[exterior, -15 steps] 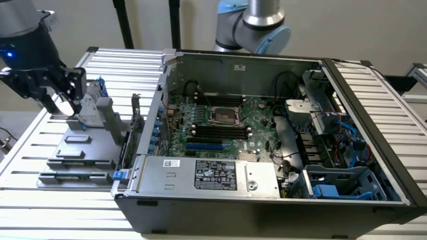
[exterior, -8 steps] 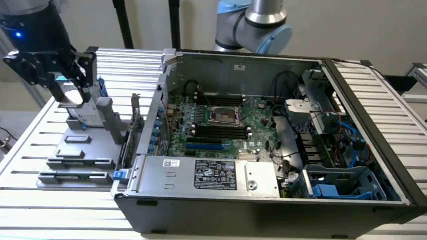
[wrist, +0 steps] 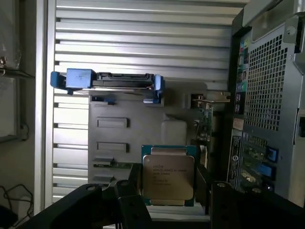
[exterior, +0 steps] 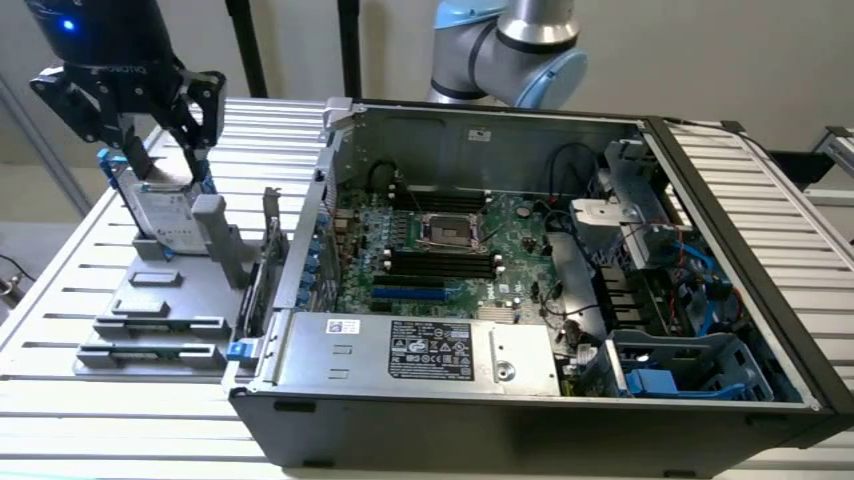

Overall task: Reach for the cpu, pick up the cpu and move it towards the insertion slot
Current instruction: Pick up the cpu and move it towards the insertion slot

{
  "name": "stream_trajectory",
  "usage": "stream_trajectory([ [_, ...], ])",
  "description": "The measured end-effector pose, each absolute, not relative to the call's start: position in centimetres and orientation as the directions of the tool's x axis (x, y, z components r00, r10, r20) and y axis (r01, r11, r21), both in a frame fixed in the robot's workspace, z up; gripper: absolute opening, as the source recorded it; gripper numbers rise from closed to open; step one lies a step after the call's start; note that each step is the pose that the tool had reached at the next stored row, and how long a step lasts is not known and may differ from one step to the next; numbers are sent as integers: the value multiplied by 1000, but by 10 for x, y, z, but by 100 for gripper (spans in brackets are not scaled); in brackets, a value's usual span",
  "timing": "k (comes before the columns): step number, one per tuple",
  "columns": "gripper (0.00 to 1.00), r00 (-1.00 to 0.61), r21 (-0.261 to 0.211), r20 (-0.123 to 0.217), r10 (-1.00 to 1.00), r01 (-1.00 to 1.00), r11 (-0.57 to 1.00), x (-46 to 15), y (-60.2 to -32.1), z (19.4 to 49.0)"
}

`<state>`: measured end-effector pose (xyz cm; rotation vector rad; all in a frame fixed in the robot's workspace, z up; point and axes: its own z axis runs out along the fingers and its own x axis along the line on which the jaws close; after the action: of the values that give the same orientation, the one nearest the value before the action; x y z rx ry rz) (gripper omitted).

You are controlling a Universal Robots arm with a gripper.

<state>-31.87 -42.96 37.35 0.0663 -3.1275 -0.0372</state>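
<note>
End effector (exterior: 164, 172) clamped on cpu (wrist: 167, 174), chip sits right between fingers; insertion slot (exterior: 447, 232) well apart, off to exterior view's right.

exterior view bright and even, soft light from above; the slatted surface (exterior: 60, 260) looks nearly washed out white; the computer case (exterior: 534, 440) front wall lies in deep shadow; wrist view dimmer, with a bluish cast; the chip (wrist: 168, 179) carries a faint sheen; the foreground there is almost black
</note>
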Motion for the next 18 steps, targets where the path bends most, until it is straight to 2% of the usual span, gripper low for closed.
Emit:
stream_trajectory([
  [18,55,-999,42,13,-43,-42,998,-237,-430,380],
])
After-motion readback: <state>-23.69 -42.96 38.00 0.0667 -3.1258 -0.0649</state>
